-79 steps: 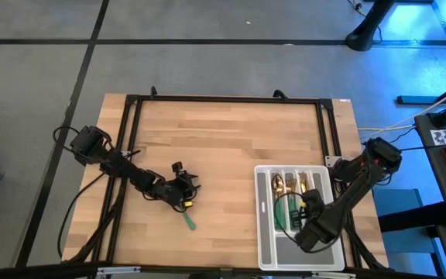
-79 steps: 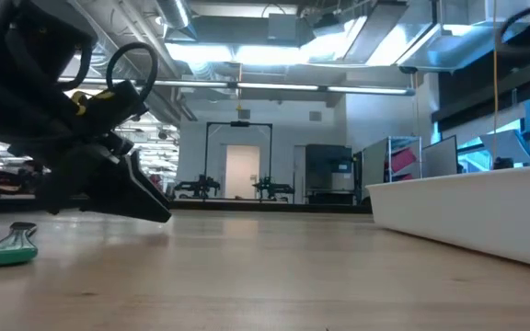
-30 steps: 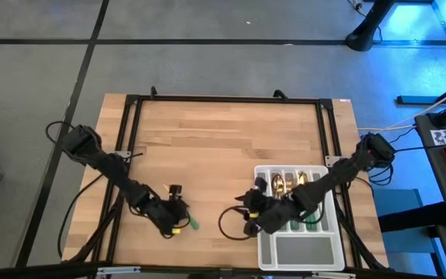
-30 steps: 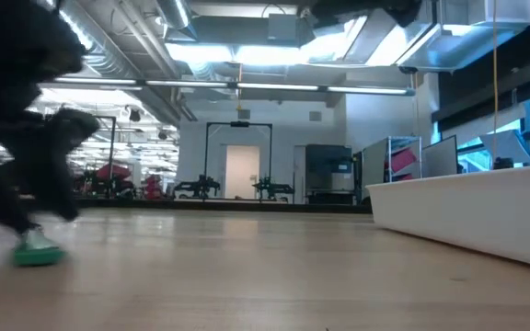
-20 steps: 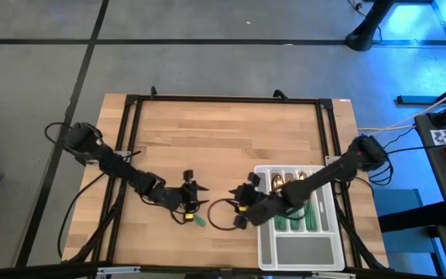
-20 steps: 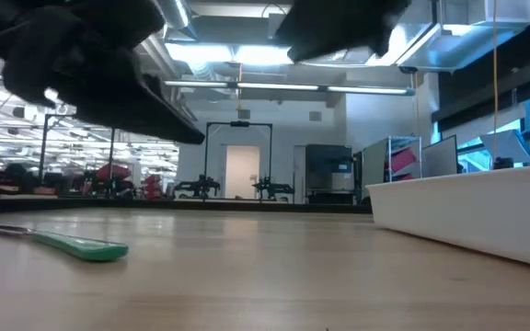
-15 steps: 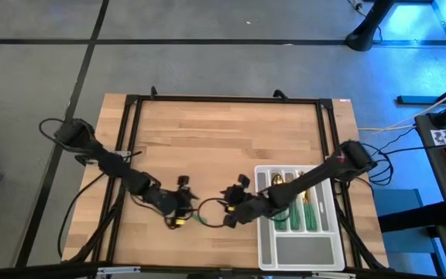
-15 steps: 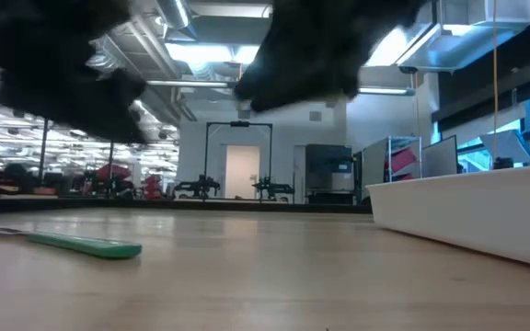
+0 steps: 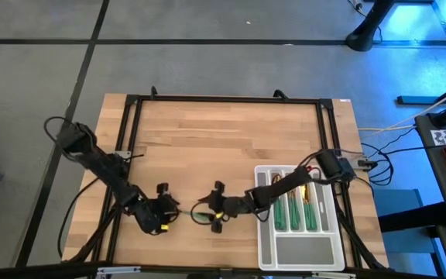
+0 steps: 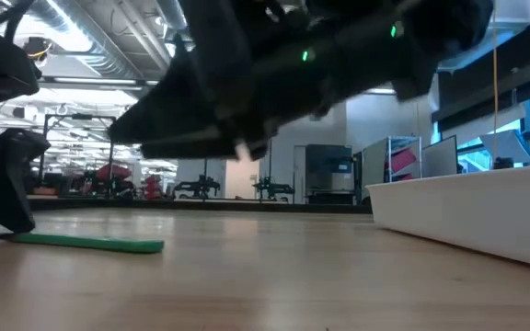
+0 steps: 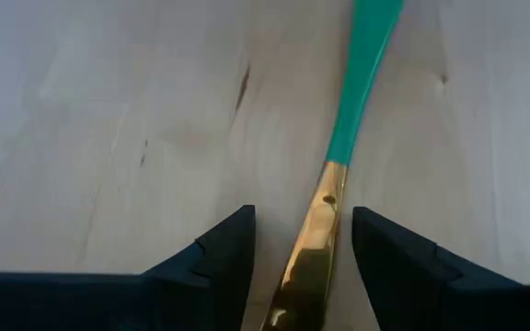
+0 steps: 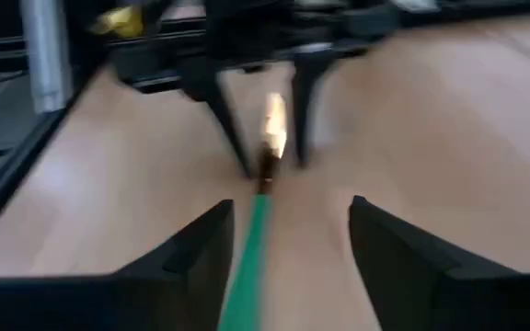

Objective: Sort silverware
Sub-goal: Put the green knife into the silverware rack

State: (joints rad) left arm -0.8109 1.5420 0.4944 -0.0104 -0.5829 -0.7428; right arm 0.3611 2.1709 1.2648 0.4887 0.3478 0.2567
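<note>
One piece of silverware (image 11: 339, 175) lies flat on the tabletop (image 9: 231, 147) with an arm at each end. Its gold end sits in the gap of the left gripper (image 9: 163, 211), whose fingers (image 11: 212, 257) stand apart beside it without touching. The green handle (image 12: 251, 253) runs away from that gripper straight toward the right gripper (image 9: 216, 215), so the long axis points from one gripper to the other (the left one is nearer its own end, the right one still well above the handle). The right gripper's fingers (image 12: 196, 248) are spread wide, straddling the handle's line and not closed on it; my guess is that the right arm takes it next. Farther to the right, more pieces lie in the slots of the grey tray (image 9: 296, 252). Beyond the pale wood tabletop, the low view shows a lit workshop hall (image 10: 247, 175).
</note>
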